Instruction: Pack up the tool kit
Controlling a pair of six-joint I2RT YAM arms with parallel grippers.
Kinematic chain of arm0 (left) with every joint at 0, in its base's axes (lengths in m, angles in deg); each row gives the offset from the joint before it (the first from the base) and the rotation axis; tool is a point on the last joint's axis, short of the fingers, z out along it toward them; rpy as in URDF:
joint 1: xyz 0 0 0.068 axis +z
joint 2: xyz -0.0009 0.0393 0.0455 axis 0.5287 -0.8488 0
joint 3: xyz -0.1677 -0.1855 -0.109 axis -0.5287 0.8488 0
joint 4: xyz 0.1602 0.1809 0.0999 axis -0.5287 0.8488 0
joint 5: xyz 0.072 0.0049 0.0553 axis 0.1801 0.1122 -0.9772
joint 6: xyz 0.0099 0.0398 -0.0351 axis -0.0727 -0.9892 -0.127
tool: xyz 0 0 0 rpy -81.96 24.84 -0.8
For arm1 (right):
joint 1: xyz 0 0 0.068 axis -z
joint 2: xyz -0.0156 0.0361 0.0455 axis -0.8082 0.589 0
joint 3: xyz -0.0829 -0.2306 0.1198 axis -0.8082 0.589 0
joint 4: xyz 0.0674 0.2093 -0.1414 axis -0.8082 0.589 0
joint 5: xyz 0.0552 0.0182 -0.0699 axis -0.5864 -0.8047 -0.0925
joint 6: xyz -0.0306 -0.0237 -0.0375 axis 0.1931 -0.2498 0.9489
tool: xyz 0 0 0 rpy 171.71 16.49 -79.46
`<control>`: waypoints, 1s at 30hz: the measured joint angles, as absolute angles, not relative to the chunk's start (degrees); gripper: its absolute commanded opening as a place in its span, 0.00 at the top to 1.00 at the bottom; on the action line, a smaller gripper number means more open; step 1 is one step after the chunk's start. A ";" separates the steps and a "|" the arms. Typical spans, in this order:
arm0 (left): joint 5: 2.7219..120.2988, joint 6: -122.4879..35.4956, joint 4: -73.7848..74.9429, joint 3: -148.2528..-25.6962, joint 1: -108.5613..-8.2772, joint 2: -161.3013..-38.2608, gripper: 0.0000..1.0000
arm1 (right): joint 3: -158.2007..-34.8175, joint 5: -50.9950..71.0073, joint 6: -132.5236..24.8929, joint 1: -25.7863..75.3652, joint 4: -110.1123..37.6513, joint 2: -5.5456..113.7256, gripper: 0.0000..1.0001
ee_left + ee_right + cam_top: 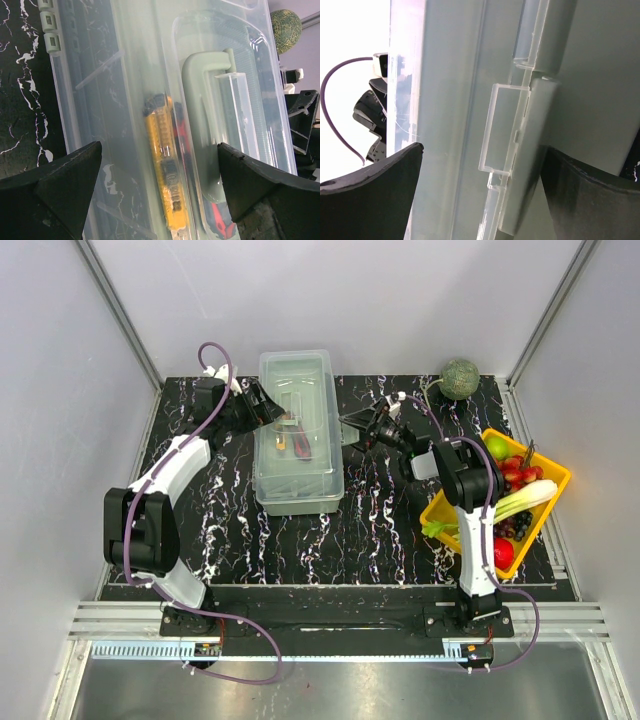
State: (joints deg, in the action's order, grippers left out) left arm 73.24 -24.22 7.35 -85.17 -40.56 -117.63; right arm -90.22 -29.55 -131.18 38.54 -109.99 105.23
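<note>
**Toolbox between two open grippers**

A black table (380, 530) with white marbling sits inside plain grey walls (400, 300). The toolbox (296, 435) lies lengthwise left of centre towards the far side, its clear lid (125, 100) down. Through the lid show a yellow knife (167, 170) and red pliers (182, 140) beside the grey handle (200, 125). The left gripper (268, 408) stands at the box's left side and the right gripper (350, 432) at its right side, both with fingers spread apart and holding nothing. At the right edge a yellow tray (553, 475) holds fruit (515, 475). A melon (460, 378) sits in the far right corner.
</note>
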 measured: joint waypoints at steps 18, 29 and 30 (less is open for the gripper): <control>74.00 -24.47 7.24 -85.59 -40.54 -118.20 0.02 | -86.98 -23.78 -120.69 37.95 -82.61 92.51 0.11; 74.11 -24.44 7.17 -85.59 -40.50 -118.24 0.02 | -91.20 -18.36 -110.37 37.12 -61.95 86.94 0.25; 74.11 -24.44 7.17 -85.59 -40.50 -118.24 0.03 | -91.44 -18.19 -110.13 37.08 -61.23 86.94 0.27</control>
